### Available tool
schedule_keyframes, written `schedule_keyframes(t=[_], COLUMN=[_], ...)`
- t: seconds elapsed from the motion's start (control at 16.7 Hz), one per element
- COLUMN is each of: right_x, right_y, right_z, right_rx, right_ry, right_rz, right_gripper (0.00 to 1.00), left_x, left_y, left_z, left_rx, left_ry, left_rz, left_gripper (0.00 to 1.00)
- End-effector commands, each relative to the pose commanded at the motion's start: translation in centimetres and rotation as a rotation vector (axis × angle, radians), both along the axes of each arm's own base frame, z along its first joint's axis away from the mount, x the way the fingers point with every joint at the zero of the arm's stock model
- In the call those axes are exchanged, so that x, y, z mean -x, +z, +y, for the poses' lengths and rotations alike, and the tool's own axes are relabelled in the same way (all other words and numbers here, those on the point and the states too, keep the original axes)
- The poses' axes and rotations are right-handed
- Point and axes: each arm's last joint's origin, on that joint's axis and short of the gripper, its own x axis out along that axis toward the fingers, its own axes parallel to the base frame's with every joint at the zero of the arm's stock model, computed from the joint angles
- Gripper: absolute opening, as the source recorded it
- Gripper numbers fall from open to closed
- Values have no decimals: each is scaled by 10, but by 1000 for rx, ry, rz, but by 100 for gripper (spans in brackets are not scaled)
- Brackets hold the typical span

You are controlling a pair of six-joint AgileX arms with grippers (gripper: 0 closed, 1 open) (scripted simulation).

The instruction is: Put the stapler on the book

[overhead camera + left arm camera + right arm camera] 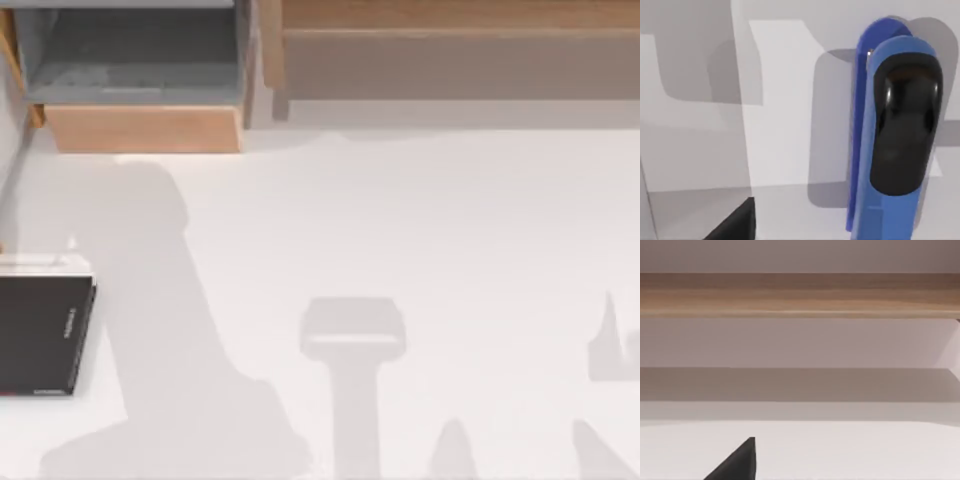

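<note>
The book (40,335) lies flat at the table's left edge, dark-covered with small pale lettering along its right side. In the left wrist view a long blue stapler (900,125) with a glossy black top lies on the white surface, casting a long, rounded shadow. A dark corner of my left gripper (735,225) shows near it, apart from the stapler. The right wrist view faces a wooden shelf at the back, with a dark corner of my right gripper (735,462) low in the picture.
A wooden box with a grey inside (140,125) stands at the back left. A long wooden shelf (450,20) (800,295) runs along the back right. Arm shadows fall across the white table (450,220).
</note>
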Motion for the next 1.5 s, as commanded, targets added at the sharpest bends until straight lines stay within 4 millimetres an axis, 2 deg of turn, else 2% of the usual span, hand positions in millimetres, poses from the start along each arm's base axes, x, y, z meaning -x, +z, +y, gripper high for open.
schedule_keyframes(t=[0.9, 1.5], right_x=[0, 0], right_y=[0, 0], right_z=[0, 0], right_rx=[0, 0], right_ry=[0, 0], right_rz=[0, 0], right_gripper=[100, 100], left_x=[0, -1], left_y=[-10, -36], left_z=[2, 2], left_rx=[-4, -5], left_ry=[1, 2], left_rz=[-5, -3], left_gripper=[100, 100])
